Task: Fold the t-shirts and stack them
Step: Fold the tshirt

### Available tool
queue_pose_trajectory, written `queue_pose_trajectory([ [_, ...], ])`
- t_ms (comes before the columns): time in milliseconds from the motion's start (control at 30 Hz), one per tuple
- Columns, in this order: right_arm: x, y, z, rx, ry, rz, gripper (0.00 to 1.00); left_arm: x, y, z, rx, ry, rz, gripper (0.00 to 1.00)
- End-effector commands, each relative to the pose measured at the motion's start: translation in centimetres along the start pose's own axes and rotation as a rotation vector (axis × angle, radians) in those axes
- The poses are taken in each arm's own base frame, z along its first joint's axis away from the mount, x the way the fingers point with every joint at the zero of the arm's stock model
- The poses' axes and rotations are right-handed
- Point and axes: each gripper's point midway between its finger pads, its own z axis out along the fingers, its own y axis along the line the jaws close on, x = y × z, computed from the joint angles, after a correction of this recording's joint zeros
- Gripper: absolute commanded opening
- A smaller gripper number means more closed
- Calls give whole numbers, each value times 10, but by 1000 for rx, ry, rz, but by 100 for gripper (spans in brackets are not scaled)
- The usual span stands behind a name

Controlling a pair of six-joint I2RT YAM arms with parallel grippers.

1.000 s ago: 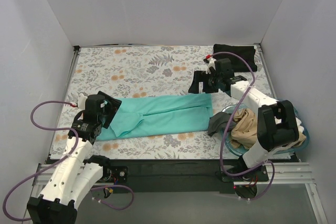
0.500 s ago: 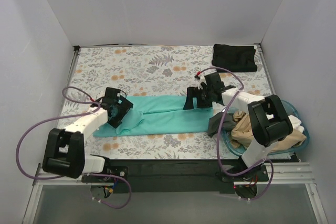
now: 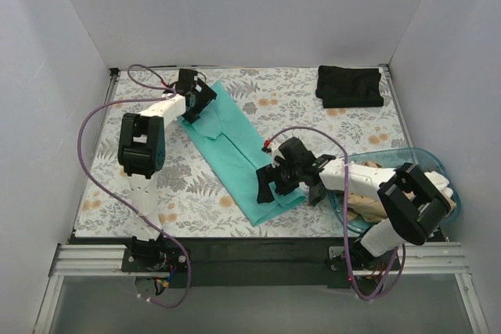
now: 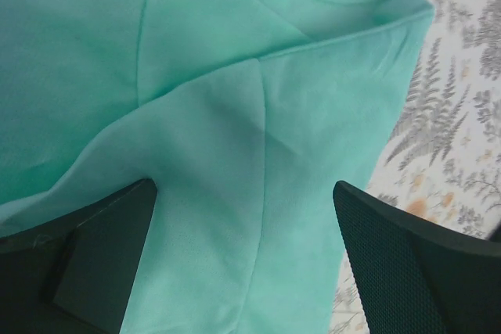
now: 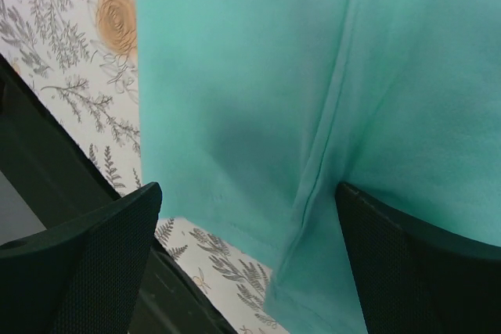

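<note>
Rotated teal t-shirt [image 3: 235, 150] lies beneath left pincer [image 4: 250, 263].

1 high rear table [image 3: 188, 193] view; 2 wrist views close above the shared teal t-shirt [image 3: 235, 146]

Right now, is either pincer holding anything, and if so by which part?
Nothing is held: the left pincer and the right pincer stand open over opposite ends of the teal t-shirt.

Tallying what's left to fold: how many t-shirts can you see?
5: a teal t-shirt spread diagonally mid-table, a black t-shirt folded at the far right corner, tan, white and dark grey t-shirts in or at the blue basket. More may hide there under the right arm.
</note>
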Motion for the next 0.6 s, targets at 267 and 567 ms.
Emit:
queue_pose_trajectory([
  [267, 57, 65, 6, -58, 122, -181, 98, 50, -56, 93, 33, 164, 81, 97],
  [567, 44, 114, -1, -129, 42, -372, 98, 71, -108, 88, 285, 266, 98, 98],
])
